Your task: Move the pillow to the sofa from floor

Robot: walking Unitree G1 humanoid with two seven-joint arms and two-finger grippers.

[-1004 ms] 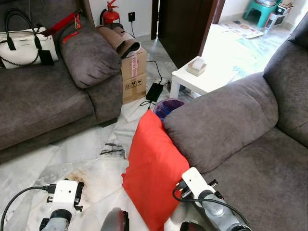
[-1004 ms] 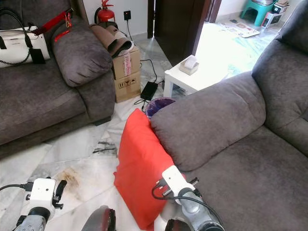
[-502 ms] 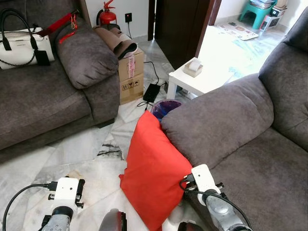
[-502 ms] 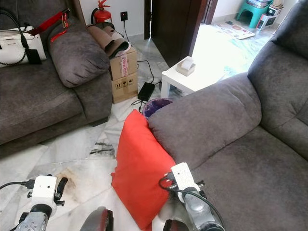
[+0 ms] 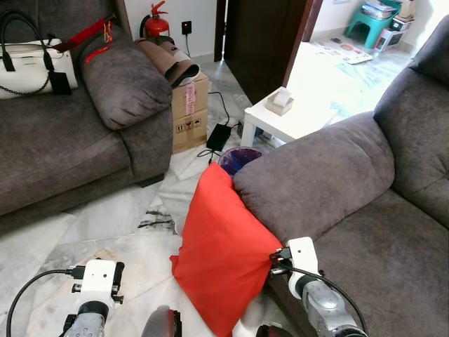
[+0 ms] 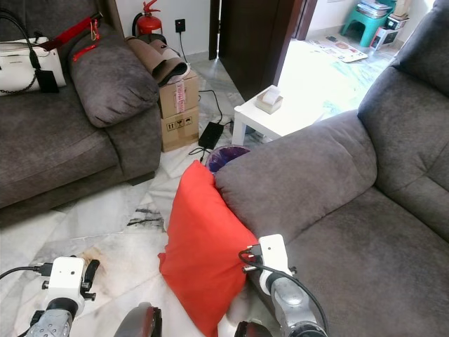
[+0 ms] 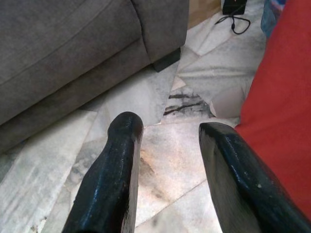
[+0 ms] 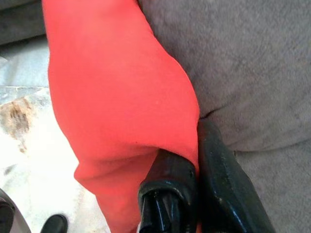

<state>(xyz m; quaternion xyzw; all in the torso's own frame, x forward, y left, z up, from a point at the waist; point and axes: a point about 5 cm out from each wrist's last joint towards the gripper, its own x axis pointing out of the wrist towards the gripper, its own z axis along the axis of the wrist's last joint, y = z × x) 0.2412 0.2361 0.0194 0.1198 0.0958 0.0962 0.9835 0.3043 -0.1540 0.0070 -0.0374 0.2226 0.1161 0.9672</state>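
- Across the right half of the left eye view, the grey sofa [image 5: 379, 210] spreads out; its seat has no pillow on it yet.
- At lower centre, the red pillow [image 5: 221, 256] stands on edge on the marble floor [image 5: 105, 225], leaning against the sofa's armrest [image 5: 309, 179].
- Low and right of centre, the right gripper [image 8: 192, 187] is clenched on the pillow's edge.
- At lower left, the left gripper [image 7: 167, 160] hangs released, just beside the pillow.
- Judged so: grasp made; lifting and placing remain.
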